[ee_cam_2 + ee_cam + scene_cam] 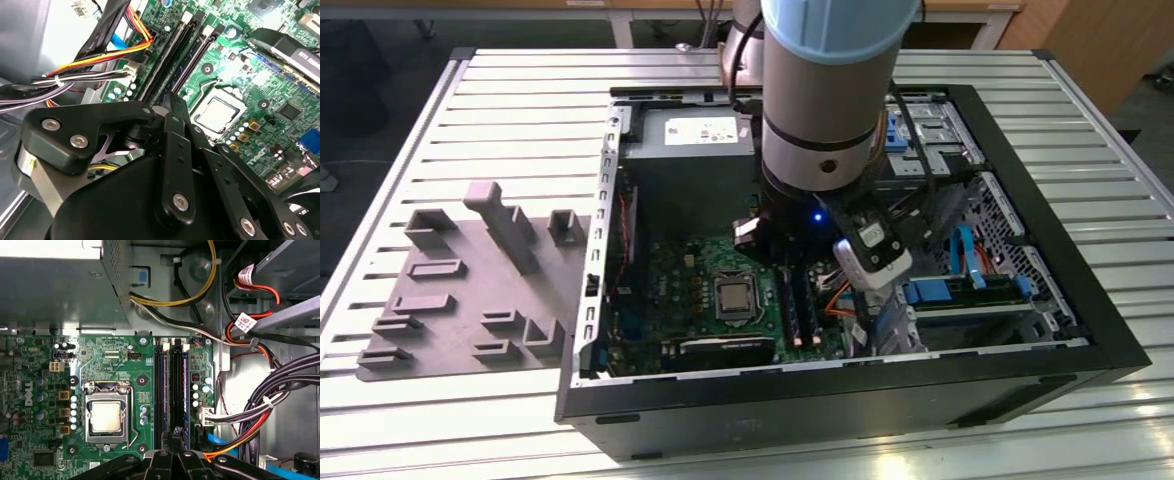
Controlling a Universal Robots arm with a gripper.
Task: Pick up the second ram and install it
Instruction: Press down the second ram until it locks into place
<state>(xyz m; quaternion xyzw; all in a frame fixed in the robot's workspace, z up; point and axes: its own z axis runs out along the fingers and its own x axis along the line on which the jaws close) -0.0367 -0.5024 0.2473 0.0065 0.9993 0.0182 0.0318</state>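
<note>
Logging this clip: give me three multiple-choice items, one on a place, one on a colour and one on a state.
1. Where is the end effector?
A. Over the grey tray
B. Inside the computer case, at the black memory slots
C. Above the bare table

2. What colour is the motherboard?
A. Green
B. Red
C. White

3. In what state is the processor socket?
A. Hidden under a cooler
B. Uncovered, its metal lid showing
C. Lifted out of the case

Answers:
1 B: in the first wrist view the end effector sits at the end of the memory slots, within the computer case.
2 A: the motherboard is plainly green.
3 B: the processor socket shows a bare silver lid.
</note>
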